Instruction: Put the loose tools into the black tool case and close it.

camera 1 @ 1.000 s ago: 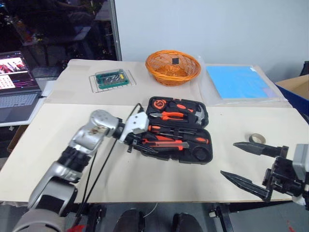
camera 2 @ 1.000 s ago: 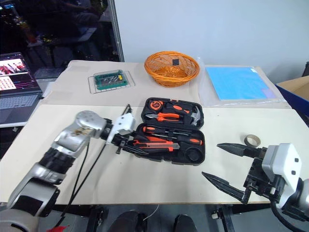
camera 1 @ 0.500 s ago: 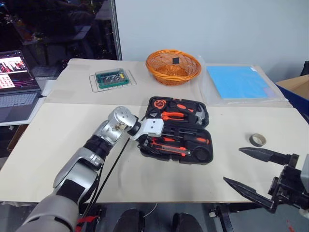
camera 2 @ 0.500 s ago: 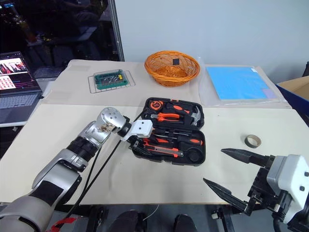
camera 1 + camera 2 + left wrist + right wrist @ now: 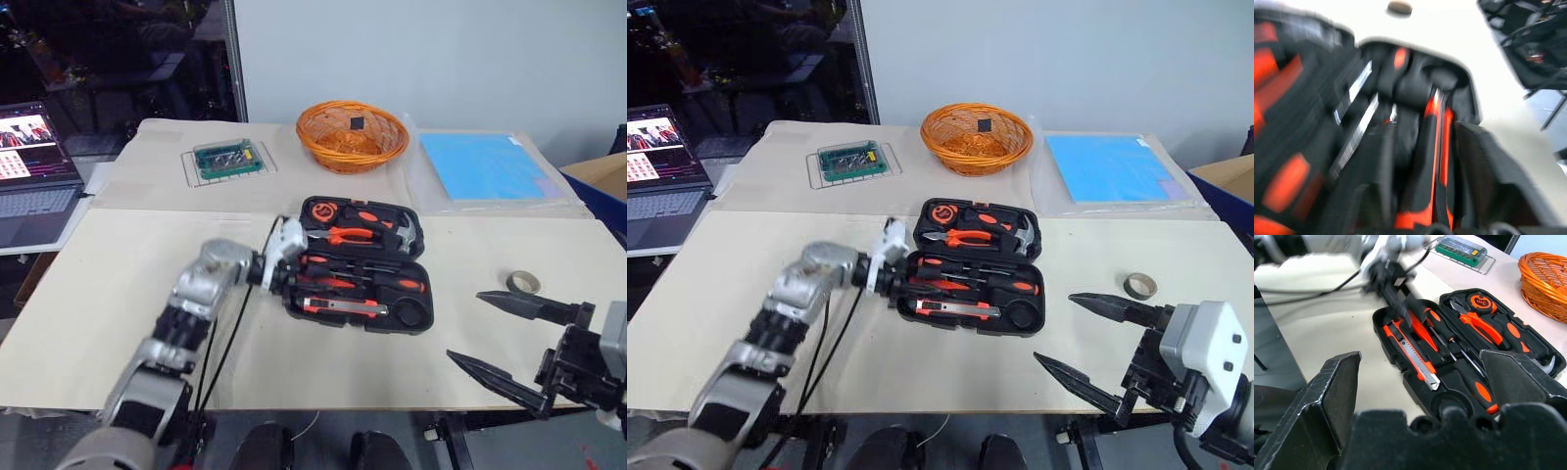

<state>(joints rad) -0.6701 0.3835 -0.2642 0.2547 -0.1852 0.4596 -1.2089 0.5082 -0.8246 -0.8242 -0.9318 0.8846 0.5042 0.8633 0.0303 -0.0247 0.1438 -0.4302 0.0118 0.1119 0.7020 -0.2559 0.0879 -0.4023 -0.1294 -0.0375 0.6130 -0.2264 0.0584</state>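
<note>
Left eye view: black tool case (image 5: pixel 364 264) is lying open on the cream table (image 5: pixel 108 294), both halves flat, hinge line running left-right across the middle. Far half is holding an orange tape measure (image 5: pixel 322 210), orange-handled pliers (image 5: pixel 351 234) and a hammer (image 5: pixel 401 235). Near half is holding slim screwdrivers (image 5: pixel 343 282) w/ orange-black handles, long axes lying left-right, plus the utility knife (image 5: pixel 343 307) along the front edge, same axis. Left gripper (image 5: pixel 292 279) is sitting at the case's left end, tips over the near half — can't tell whether its fingers are parted or holding anything. Tape roll (image 5: pixel 522 282) is lying flat on the table, well right of the case, just beyond the right gripper (image 5: pixel 496 338), whose 2 black fingers are standing wide apart w/ nothing between them. Behind the case: orange wicker basket (image 5: pixel 352 134), green box (image 5: pixel 226 159), blue sheet (image 5: pixel 484 164); laptop (image 5: pixel 34 162) at far left.

Left wrist view: blurred close look into the case — orange and black handles running lengthwise away from the camera, tape roll (image 5: pixel 1399 7) small beyond the far end.

Right wrist view: wide-spread fingers (image 5: pixel 1334 396) are framing the open case (image 5: pixel 1400 369); knife (image 5: pixel 1411 353) and screwdrivers (image 5: pixel 1426 322) are lying parallel, left gripper (image 5: pixel 1396 296) reaching in at their handle end.
</note>
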